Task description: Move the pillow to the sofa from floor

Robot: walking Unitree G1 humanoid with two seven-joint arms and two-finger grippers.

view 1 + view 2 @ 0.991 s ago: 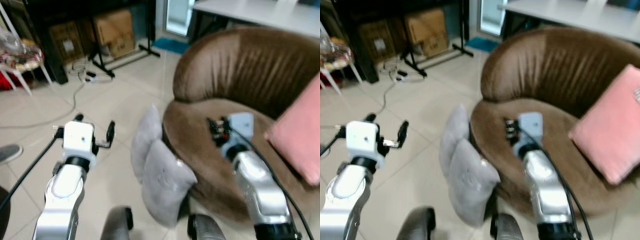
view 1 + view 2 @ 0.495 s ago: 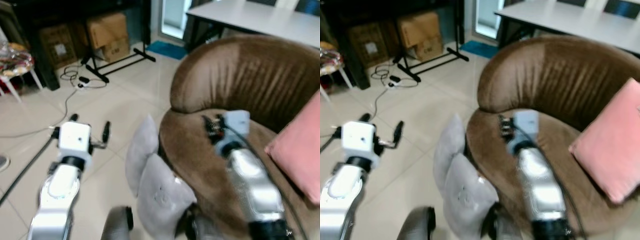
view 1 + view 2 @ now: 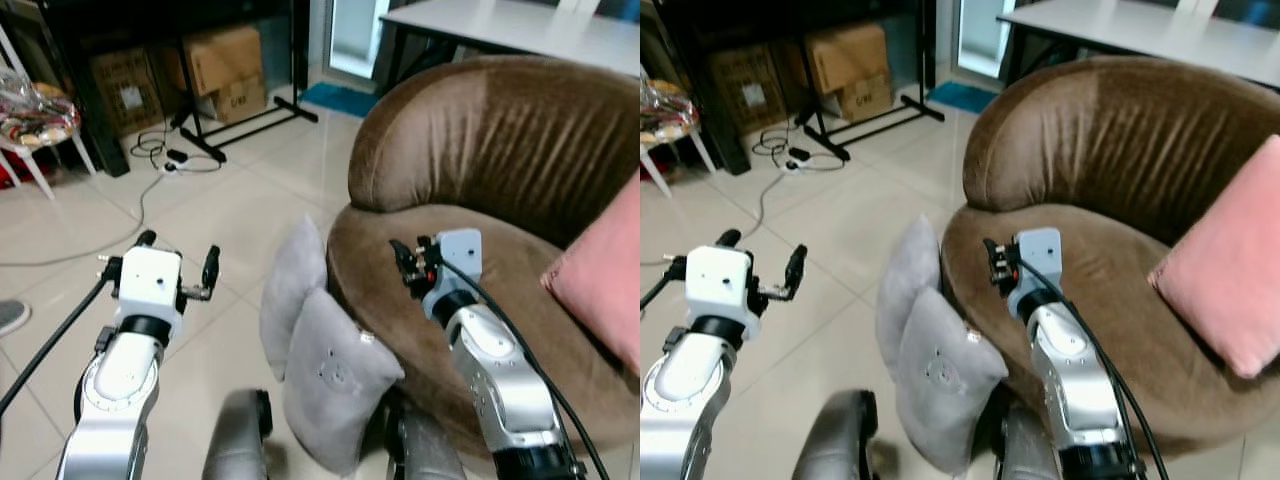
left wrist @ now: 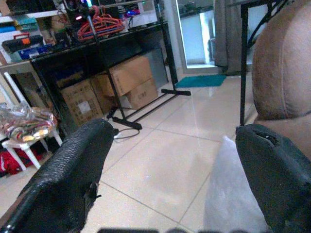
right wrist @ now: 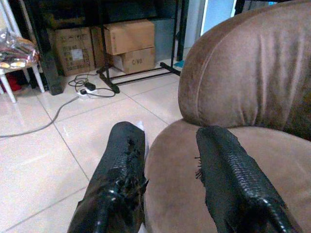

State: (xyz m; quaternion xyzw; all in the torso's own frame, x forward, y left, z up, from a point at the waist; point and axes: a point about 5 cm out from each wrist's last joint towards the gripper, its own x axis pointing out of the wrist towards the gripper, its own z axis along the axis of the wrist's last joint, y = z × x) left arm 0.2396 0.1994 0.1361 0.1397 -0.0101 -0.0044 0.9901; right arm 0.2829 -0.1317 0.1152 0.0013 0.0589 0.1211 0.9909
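Two grey pillows stand on the tiled floor, leaning on the front of the round brown sofa. The nearer pillow overlaps the rear pillow. My left gripper hovers above the floor to the left of them, open and empty; the left wrist view shows a grey pillow beyond its wide-spread fingers. To the right of the pillows, my right gripper is over the sofa seat's front part. It is open, with nothing between its fingers. A pink pillow rests on the sofa's right side.
Cardboard boxes and a black stand are at the back left, with a cable across the tiles. A white stool with a bag is far left, a shoe at the left edge. A white table stands behind the sofa.
The camera has shifted a little and the picture is sharper. My right gripper sits slightly lower and further left over the seat. The pillows have not moved.
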